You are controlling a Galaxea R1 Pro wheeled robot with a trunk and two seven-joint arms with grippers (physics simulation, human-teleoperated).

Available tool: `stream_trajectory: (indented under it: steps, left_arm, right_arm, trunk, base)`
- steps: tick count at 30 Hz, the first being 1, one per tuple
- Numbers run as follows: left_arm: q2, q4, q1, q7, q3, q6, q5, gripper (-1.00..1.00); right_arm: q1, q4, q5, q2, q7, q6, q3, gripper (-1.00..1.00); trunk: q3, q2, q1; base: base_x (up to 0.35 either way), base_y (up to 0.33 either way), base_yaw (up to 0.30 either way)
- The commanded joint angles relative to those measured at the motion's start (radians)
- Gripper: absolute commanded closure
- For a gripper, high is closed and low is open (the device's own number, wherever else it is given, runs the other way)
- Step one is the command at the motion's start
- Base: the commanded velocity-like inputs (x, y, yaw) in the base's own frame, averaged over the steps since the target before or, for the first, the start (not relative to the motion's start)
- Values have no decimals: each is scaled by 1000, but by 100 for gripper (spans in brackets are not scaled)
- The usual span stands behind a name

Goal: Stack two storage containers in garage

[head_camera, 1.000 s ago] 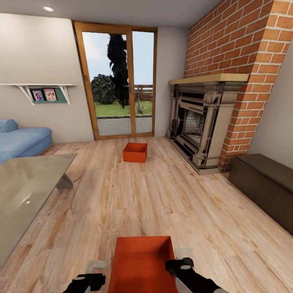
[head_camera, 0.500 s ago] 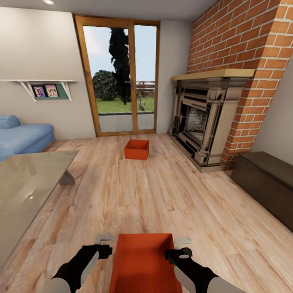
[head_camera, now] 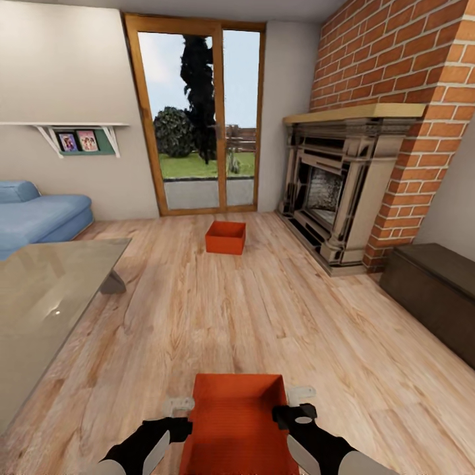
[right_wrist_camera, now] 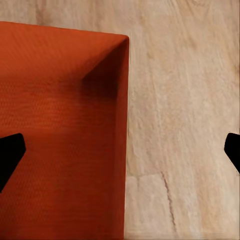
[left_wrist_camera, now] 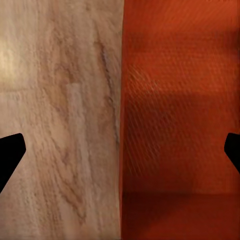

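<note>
One orange-red storage container (head_camera: pixel 236 422) sits on the light wood plank floor right in front of me, between my two arms. My left gripper (head_camera: pixel 185 410) is open and straddles its left wall (left_wrist_camera: pixel 121 152), one fingertip (left_wrist_camera: pixel 10 156) over the planks and the other over the bin's inside. On the other side, my right gripper (head_camera: pixel 291 404) is open and straddles the right wall (right_wrist_camera: pixel 122 150) the same way. Neither pair of fingers presses the walls. The second storage container (head_camera: pixel 225 237) stands further off on the planks, near the glass door.
A glass-topped table (head_camera: pixel 46 303) fills the left side, with a blue sofa (head_camera: pixel 39 218) behind it. The brick fireplace (head_camera: pixel 336 191) and a dark brown chest (head_camera: pixel 435 290) line the right. A glass door (head_camera: pixel 198 119) closes the far wall.
The whole head view has shifted, so the camera moved. My left arm has come forward and up beside the near container's left wall. The right arm holds its place.
</note>
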Motion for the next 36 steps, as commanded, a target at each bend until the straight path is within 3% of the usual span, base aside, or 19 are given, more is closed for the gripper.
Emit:
stream_trajectory:
  steps: [1,22,36]
  left_arm:
    - [0,-2,0,7,-9,4,10,-100]
    - [1,-10,0,6,-10,-3,11,-100]
    - [10,-10,1,6,-10,3,10,-100]
  right_arm:
    - [-1,1,-5,-1,-7,2,9,-100]
    - [-1,13,-4,-6,-38,-8,8,-100]
    - [-1,13,-4,-7,-34,-4,9,-100]
  trunk:
    - [-2,0,0]
    - [-6,0,0]
    - [-23,0,0]
  base:
    - [0,0,28]
    - [0,0,-95]
    - [0,0,142]
